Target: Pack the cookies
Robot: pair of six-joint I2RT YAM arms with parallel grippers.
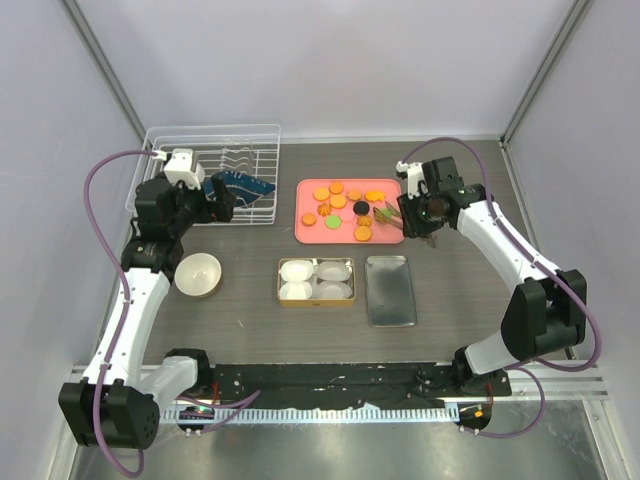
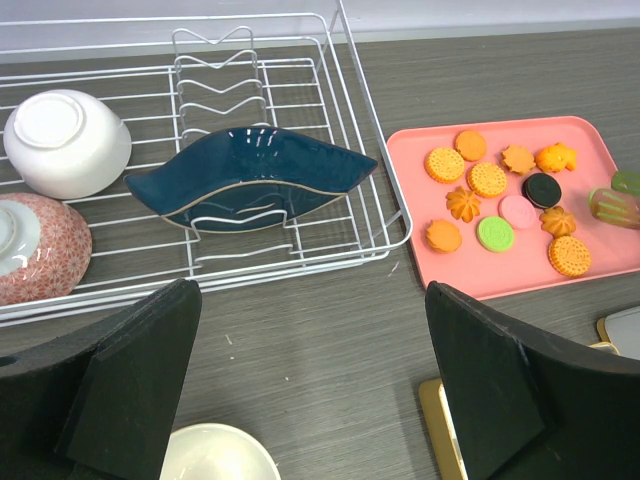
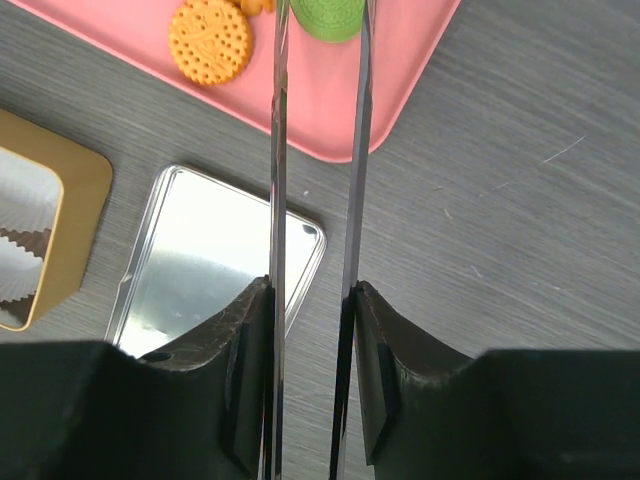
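The cookies (image 1: 338,200) lie scattered on a pink tray (image 1: 305,236): mostly orange, one black (image 2: 543,189), one pink (image 2: 518,211), two green (image 2: 495,234). My right gripper (image 1: 418,214) (image 3: 312,300) is shut on a pair of metal tongs (image 3: 277,150). The two tong blades reach to a green cookie (image 3: 330,15) at the tray's right end, one on each side of it. Whether they pinch it cannot be told. Beside it lies an orange cookie (image 3: 209,42). My left gripper (image 1: 220,200) (image 2: 310,330) hangs open over the dish rack, with nothing in it.
A gold tin (image 1: 316,301) holding white paper cups sits in front of the tray, its silver lid (image 1: 390,290) to its right. A white wire dish rack (image 1: 212,135) at back left holds a blue dish (image 2: 250,175) and two bowls. A cream bowl (image 1: 198,273) stands near the left arm.
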